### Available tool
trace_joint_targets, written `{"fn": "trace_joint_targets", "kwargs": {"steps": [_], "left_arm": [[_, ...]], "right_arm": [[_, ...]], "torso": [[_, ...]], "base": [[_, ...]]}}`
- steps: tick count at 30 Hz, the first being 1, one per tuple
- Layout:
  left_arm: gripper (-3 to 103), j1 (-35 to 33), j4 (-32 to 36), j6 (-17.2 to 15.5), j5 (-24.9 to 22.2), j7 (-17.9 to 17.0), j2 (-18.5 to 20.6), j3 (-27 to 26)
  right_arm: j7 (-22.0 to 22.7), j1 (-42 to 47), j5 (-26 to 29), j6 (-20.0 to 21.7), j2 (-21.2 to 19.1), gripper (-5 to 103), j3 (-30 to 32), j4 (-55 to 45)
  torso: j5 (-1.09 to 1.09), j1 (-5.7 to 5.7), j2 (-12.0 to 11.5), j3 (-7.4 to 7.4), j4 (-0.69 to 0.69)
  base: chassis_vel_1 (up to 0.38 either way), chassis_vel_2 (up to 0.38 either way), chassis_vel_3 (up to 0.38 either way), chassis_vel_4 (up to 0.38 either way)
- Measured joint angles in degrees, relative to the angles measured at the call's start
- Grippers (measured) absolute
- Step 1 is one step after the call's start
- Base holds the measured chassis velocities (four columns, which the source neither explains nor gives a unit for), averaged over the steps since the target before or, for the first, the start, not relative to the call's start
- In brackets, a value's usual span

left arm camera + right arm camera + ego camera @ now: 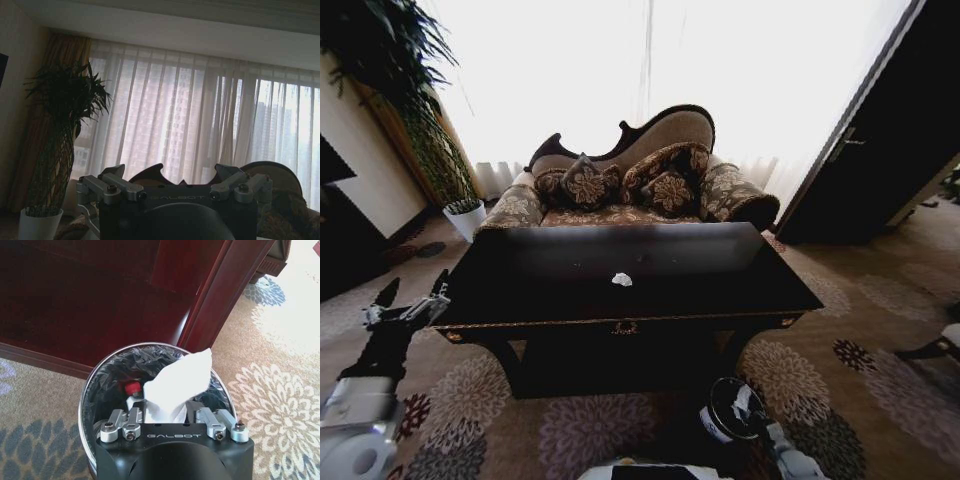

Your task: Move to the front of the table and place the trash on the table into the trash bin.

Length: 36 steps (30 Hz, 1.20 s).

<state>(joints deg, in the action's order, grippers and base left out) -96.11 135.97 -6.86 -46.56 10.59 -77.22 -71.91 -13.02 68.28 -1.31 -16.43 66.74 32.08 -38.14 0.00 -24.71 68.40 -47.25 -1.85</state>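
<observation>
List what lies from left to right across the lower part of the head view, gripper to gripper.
Left gripper, raised beside the table's left end → table with a white paper wad on top → trash bin on the carpet, with the right gripper over it holding white paper.

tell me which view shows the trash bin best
The right wrist view: the trash bin sits right under the right end effector. The head view catches it small beside the table.
</observation>
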Motion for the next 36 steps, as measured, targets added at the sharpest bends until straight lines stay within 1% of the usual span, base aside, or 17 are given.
{"fn": "trace_joint_targets", "kwargs": {"steps": [3, 4, 6, 7, 9, 10, 12, 14, 15, 16, 23, 24, 28, 30, 32, 34, 36], "left_arm": [[100, 0.1, 0.0, 0.0, -0.1, 0.0, 0.0, 0.2], [100, 0.1, 0.0, 0.0, -0.1, 0.0, 0.0, 0.2], [100, 0.4, 0.0, 0.0, -0.1, 0.0, 0.1, 0.6], [100, 0.6, -0.1, 0.0, -0.1, 0.0, 0.1, 0.9], [100, 0.9, -0.3, 0.0, 0.0, 0.0, 0.4, 1.4], [100, 0.9, -0.3, 0.0, 0.0, 0.0, 0.4, 1.4], [100, 1.0, -0.6, 0.1, 0.0, 0.0, 0.7, 1.6], [100, 1.1, -0.6, 0.1, -0.1, 0.0, 0.8, 1.6], [100, 1.1, -0.6, 0.1, -0.2, 0.0, 0.9, 1.6], [100, 1.3, -0.6, 0.1, -0.5, 0.0, 1.0, 1.5], [100, 2.1, -1.2, 0.3, -1.0, 0.0, 1.0, 1.8], [100, 2.1, -1.2, 0.3, -1.0, 0.0, 1.0, 1.8], [100, 3.1, -1.6, 0.3, -1.2, -0.1, 1.0, 2.8], [100, 3.3, -1.7, 0.3, -1.3, -0.1, 1.0, 3.0], [100, 3.5, -1.9, 0.3, -1.3, -0.1, 1.0, 3.3], [100, 4.1, -2.4, 0.3, -1.3, -0.1, 1.0, 3.7], [100, 4.3, -2.5, 0.3, -1.3, -0.1, 1.0, 3.9]], "right_arm": [[0.1, 0.9, 0.1, 0.0, 0.0, 60, 0.4, -0.9], [0.1, 0.9, 0.1, 0.0, 0.0, 60, 0.4, -0.9], [0.1, 1.8, 0.3, 0.0, 0.0, 70, 1.0, -1.7], [0.1, 2.2, 0.3, -0.1, -0.1, 70, 1.3, -2.1], [0.1, 3.3, 0.4, -0.2, -0.1, 82, 2.1, -3.0], [0.1, 3.3, 0.4, -0.2, -0.1, 82, 2.1, -3.0], [0.1, 4.5, 1.1, -0.2, 0.0, 91, 2.8, -4.5], [0.1, 5.0, 1.5, -0.2, 0.0, 91, 2.9, -5.1], [0.1, 5.8, 1.9, -0.3, 0.0, 96, 3.0, -6.3], [0.1, 6.9, 2.5, -0.4, -0.1, 99, 3.1, -8.0], [-0.2, 14.2, 4.9, -0.7, -1.2, 100, 4.6, -20.1], [-0.2, 14.2, 4.9, -0.7, -1.2, 100, 4.6, -20.1], [-2.3, 19.3, 7.3, -1.9, -1.8, 100, 8.3, -28.1], [-2.8, 20.7, 8.0, -2.2, -1.8, 100, 9.4, -30.1], [-3.7, 22.4, 8.7, -2.9, -1.5, 100, 10.9, -32.5], [-6.3, 25.3, 9.1, -5.1, 0.2, 100, 14.7, -36.5], [-6.9, 26.3, 9.1, -5.5, 0.9, 100, 15.8, -37.6]], "torso": [[0.00, 0.00, 0.0, 0.00, 0.00], [0.00, 0.00, 0.0, 0.00, 0.00], [0.00, 0.00, 0.0, 0.00, 0.00], [0.00, 0.00, 0.0, 0.00, 0.00], [0.00, 0.00, 0.0, 0.00, 0.00], [0.00, 0.00, 0.0, 0.00, 0.00], [-0.01, 0.00, 0.0, 0.00, 0.00], [0.00, 0.00, 0.0, 0.00, 0.00], [0.00, 0.00, 0.0, 0.00, 0.00], [0.00, 0.00, 0.0, 0.00, 0.01], [0.00, 0.00, 0.0, 0.00, 0.00], [0.00, 0.00, 0.0, 0.00, 0.00], [0.00, 0.00, 0.0, 0.00, 0.01], [0.00, 0.00, 0.0, 0.00, 0.00], [-0.02, 0.00, 0.0, 0.00, 0.00], [-0.01, 0.00, 0.0, 0.00, 0.01], [-0.02, 0.00, 0.0, 0.00, 0.01]], "base": [[0.000, 0.000, 0.000, 0.000], [0.000, 0.000, 0.000, 0.000], [0.000, 0.000, 0.000, 0.000], [0.000, 0.000, 0.000, 0.000], [0.000, 0.000, 0.000, 0.000], [0.000, 0.000, 0.000, 0.000], [0.000, 0.000, 0.000, 0.000], [0.000, 0.000, 0.000, 0.000], [0.000, 0.000, 0.000, 0.000], [0.000, 0.000, 0.000, 0.000], [0.000, 0.000, 0.000, 0.000], [0.000, 0.000, 0.000, 0.000], [0.000, 0.000, 0.000, 0.000], [0.000, 0.000, 0.000, 0.000], [0.000, 0.000, 0.000, 0.000], [0.000, 0.000, 0.000, 0.000], [0.000, 0.000, 0.000, 0.000]]}}
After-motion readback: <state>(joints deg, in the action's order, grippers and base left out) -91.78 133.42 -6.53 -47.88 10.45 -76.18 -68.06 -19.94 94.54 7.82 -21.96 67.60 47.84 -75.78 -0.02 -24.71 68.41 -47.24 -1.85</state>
